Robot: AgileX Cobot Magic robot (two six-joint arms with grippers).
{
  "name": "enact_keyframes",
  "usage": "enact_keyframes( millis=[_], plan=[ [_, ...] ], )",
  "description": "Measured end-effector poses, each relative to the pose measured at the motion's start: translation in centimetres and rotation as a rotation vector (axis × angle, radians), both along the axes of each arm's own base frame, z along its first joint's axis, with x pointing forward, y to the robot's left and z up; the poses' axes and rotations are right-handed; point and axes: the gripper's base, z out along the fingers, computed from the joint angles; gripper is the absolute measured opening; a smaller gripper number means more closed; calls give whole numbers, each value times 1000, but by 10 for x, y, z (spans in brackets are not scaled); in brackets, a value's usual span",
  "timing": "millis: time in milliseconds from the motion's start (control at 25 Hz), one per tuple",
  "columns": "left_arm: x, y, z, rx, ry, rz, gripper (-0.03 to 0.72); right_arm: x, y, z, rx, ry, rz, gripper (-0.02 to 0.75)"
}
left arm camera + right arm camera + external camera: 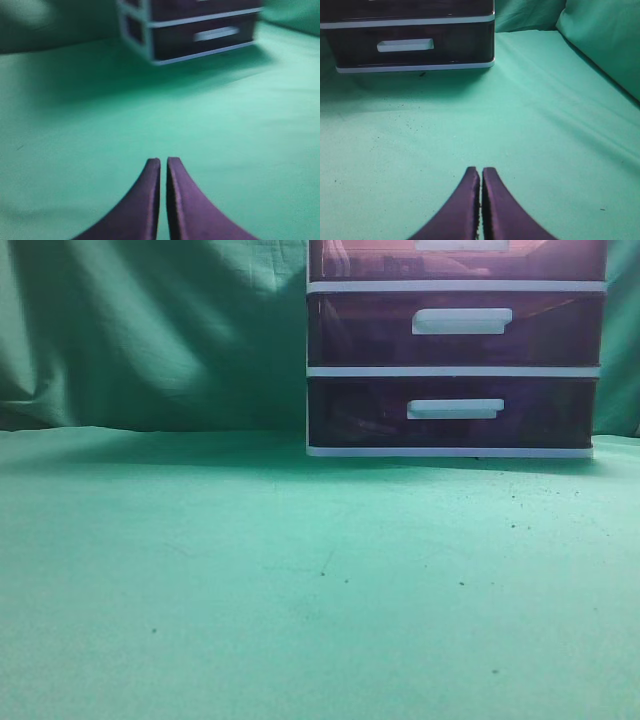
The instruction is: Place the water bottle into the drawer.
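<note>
The white-framed cabinet point(456, 370) stands at the back right of the green cloth. Its uppermost visible drawer point(370, 262), with a dark purple-red front and a white handle, is cut off by the top edge of the exterior view and looks closed. No water bottle shows in any view. My left gripper point(163, 160) is shut and empty, low over bare cloth, far in front of the cabinet point(150, 35). My right gripper point(481, 170) is shut and empty over bare cloth, in front of and to the right of the cabinet point(415, 67). Neither gripper shows in the exterior view.
Two lower purple drawers point(455, 412) with white handles are closed. A green cloth backdrop point(150, 330) hangs behind the table. In the right wrist view the cloth rises in a fold point(605, 40) at the far right. Small dark specks lie on the cloth.
</note>
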Motion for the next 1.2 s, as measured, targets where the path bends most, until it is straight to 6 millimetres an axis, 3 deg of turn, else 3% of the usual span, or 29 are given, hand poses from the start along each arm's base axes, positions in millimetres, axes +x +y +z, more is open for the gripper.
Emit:
enact_keyframes(
  millis=[240, 360, 1200],
  plan=[
    [8, 12, -27, -14, 74, 295, 0, 0, 0, -1, 0, 2, 0, 0],
    [9, 16, -28, -30, 69, 367, 0, 0, 0, -1, 0, 2, 0, 0],
    [9, 17, -31, 12, 87, 389, 0, 0, 0, -1, 0, 2, 0, 0]
  ],
)
